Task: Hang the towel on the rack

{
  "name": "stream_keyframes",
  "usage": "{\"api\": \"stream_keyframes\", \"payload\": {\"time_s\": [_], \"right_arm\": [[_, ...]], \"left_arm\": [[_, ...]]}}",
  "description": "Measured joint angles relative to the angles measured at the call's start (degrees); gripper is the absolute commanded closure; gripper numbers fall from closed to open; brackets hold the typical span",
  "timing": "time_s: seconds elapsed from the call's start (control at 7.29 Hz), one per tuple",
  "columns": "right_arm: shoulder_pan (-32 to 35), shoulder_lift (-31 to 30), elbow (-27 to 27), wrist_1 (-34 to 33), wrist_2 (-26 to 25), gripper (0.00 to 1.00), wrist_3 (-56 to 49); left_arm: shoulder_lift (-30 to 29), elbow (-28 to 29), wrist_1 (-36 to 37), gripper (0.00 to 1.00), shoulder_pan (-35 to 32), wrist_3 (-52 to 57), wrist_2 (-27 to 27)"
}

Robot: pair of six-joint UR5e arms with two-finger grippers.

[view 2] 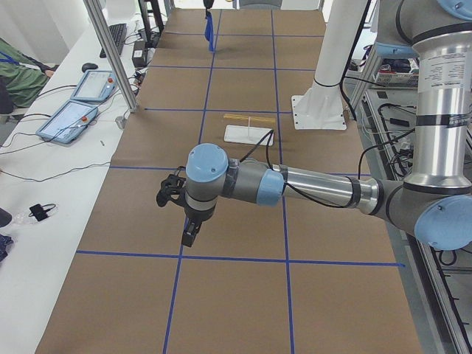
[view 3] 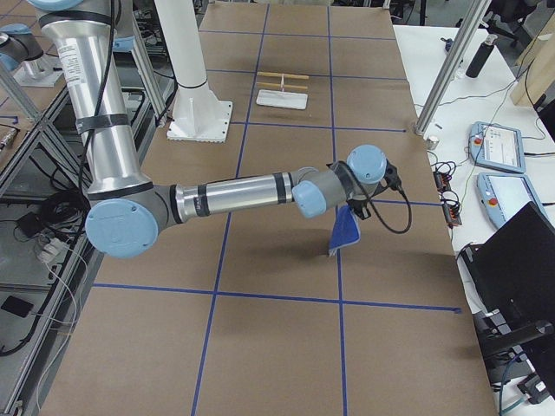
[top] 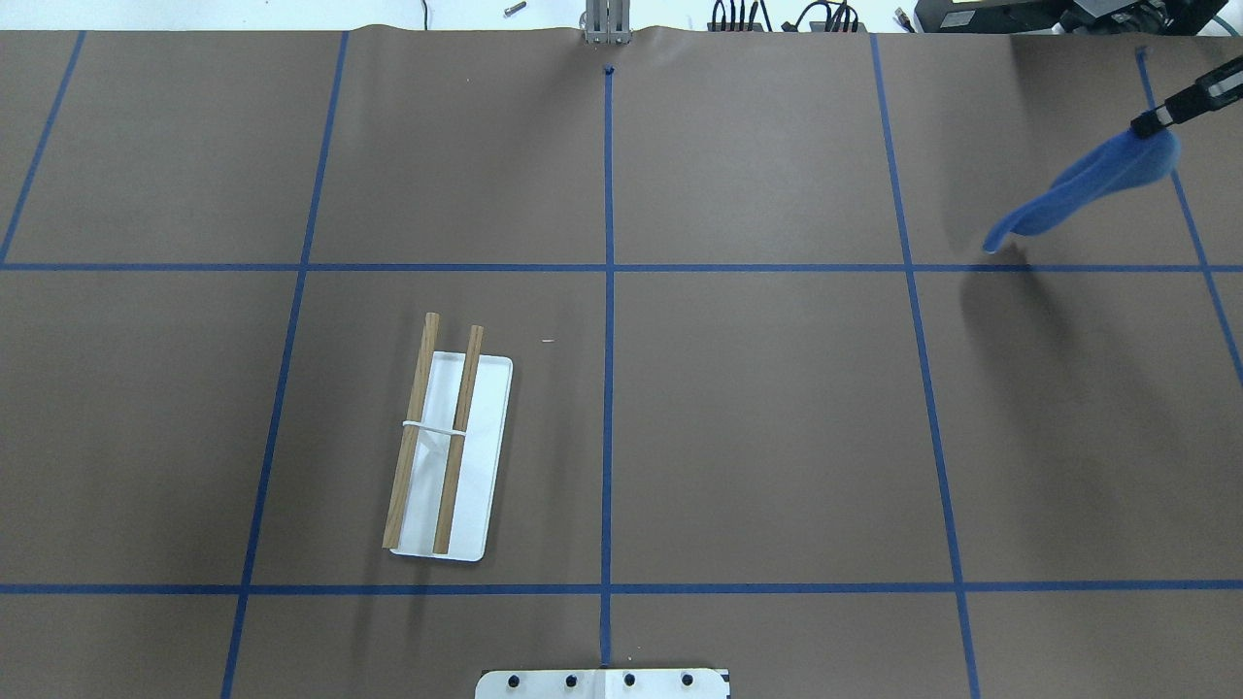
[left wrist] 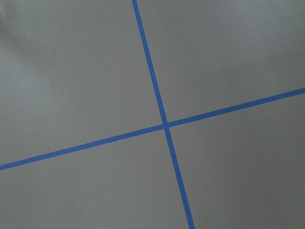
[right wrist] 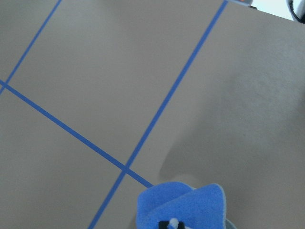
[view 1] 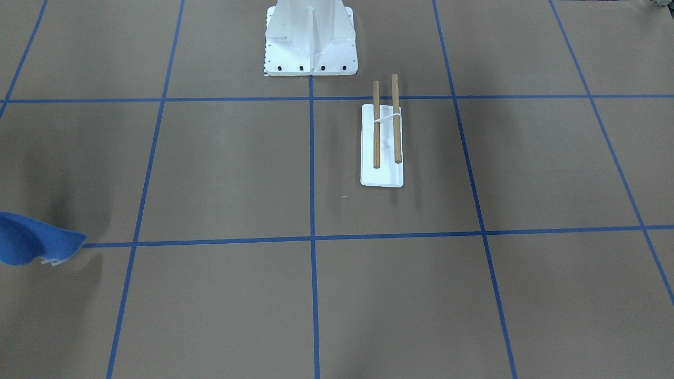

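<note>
The royal-blue towel (top: 1088, 189) hangs from my right gripper (top: 1156, 121), which is shut on its top corner, above the table's far right. It also shows at the front-facing view's left edge (view 1: 31, 239), in the right view (view 3: 345, 230) and bunched in the right wrist view (right wrist: 183, 207). The rack (top: 452, 456), with a white base and two brown rods, stands left of centre, far from the towel; it also shows in the front-facing view (view 1: 382, 142). My left gripper (view 2: 190, 232) shows only in the left view, over bare table; I cannot tell whether it is open.
The large white bolted pedestal (view 1: 310, 42) stands at the robot's side of the table, close to the rack. Blue tape lines (top: 608, 291) grid the brown table. A side bench with tablets (view 2: 70, 118) and an aluminium post (view 2: 110, 51) runs along the far edge.
</note>
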Motion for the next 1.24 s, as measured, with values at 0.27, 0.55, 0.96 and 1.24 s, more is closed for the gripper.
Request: {"api": "stream_keyframes", "payload": {"time_s": [0.27,0.55,0.96,1.24], "right_arm": [[-3.9,6.7,1.4,0.4,-0.6,1.0,7.9],[-8.4,11.0,5.2,0.6,-4.6,1.0,14.9],[-21.1,13.6,14.1,0.5,-18.9,1.0,21.6],[-29.9,15.4,17.9,0.5,-29.6,1.0,28.0]], "left_arm": [[-7.6,2.2,-0.5,0.02,5.7,-6.6,0.0],[-9.7,4.1,-8.4,0.02,9.7,-11.7,0.0],[-14.9,6.0,-16.8,0.02,18.5,-23.8,0.2],[-21.3,7.4,-17.5,0.02,25.3,-45.8,0.1]]}}
